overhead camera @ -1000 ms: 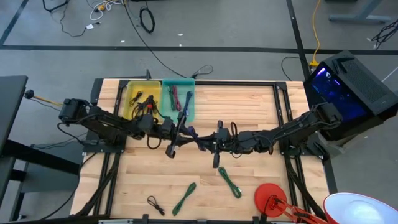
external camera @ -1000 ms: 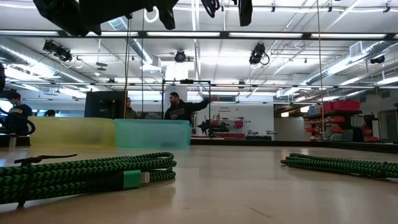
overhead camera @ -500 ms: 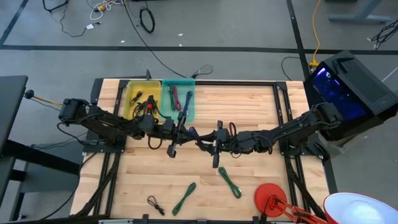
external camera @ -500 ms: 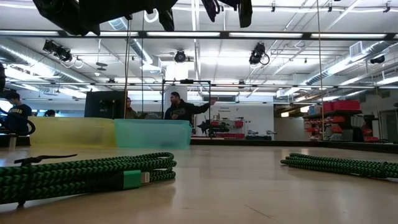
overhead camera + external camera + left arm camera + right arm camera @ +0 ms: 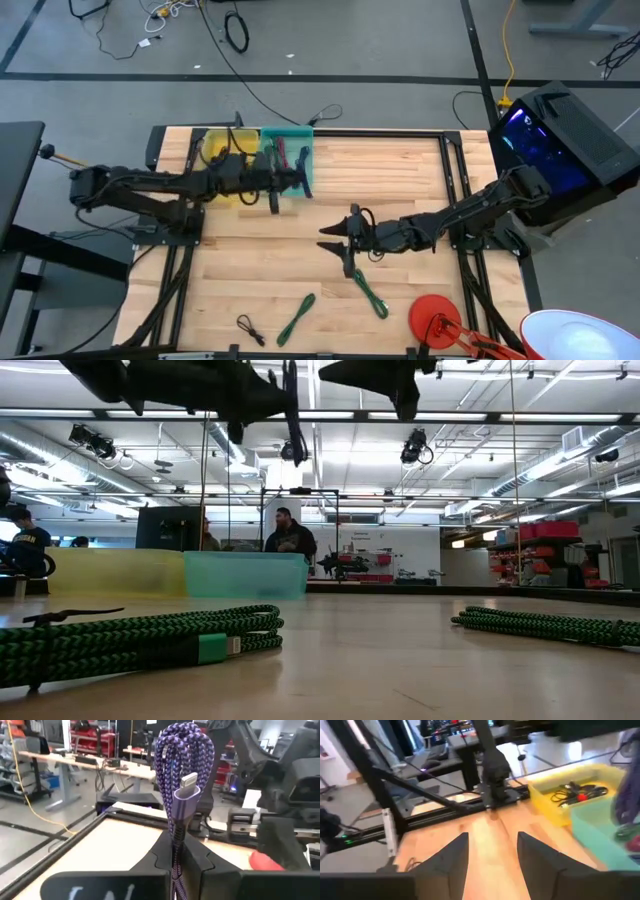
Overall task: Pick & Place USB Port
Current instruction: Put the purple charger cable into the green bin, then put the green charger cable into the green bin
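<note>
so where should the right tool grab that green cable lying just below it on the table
Take the green cable at the middle of its bundled length, coming straight down from above, fingers spanning its narrow width. It lies flat as a slim diagonal strip on the bare table with nothing beside it. The right tool is open and close by.

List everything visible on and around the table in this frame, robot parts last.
Purple cable: one, purple braided, clamped in the left hand above the teal bin.
Teal bin: one, far-left table area, holds red and dark cables.
Yellow bin: one, beside the teal bin, holds dark cables.
Green cables: two, near edge of the table.
Black cable: one, near edge.
Red disc: one, near-right corner.
People: several, in the room behind.
Left hand: shut on the purple cable.
Right hand: open, mid-table.
</note>
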### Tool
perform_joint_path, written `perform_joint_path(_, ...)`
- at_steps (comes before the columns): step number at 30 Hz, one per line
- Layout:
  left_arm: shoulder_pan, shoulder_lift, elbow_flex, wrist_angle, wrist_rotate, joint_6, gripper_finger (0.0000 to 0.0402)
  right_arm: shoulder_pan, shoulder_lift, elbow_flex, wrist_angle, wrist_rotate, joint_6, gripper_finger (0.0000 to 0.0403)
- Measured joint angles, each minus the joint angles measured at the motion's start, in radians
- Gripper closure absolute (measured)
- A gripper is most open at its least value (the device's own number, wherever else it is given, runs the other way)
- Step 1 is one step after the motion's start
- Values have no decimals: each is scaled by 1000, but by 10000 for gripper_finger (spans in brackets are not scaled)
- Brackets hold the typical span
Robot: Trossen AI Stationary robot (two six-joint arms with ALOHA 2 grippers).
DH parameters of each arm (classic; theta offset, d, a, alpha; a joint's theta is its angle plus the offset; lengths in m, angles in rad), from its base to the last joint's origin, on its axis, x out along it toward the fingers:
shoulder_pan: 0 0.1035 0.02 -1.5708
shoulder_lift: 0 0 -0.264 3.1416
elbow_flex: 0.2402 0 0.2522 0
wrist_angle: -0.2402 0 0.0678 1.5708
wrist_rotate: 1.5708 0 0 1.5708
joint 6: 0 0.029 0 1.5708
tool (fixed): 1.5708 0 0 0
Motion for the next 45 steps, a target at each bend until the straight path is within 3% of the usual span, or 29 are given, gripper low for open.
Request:
perform_joint_path(10, 279, -1, 1, -160, -52, -38, 385, 67, 0, 0, 7, -3, 41, 258)
perform_joint_path(17, 516, 104, -1, -309, -2, -270, 385, 56, 0, 0, 19, 2, -34, 271)
perform_joint_path(20, 576, 176, 4, -292, 99, -349, 372, 49, 0, -1, 39, 1, -52, 275)
perform_joint_path(27, 585, 330, 78, -319, 269, -335, 353, 38, 0, -1, 39, 2, -86, 278)
perform_joint_path(31, 560, 345, 113, -348, 267, -324, 337, 39, 0, -1, 35, -2, -85, 278)
perform_joint_path(40, 545, 344, 139, -406, 261, -314, 250, 39, 0, -2, 30, -27, -82, 277)
perform_joint_path(45, 565, 326, 139, -407, 284, -338, 222, 39, 0, -2, 21, -27, -82, 277)
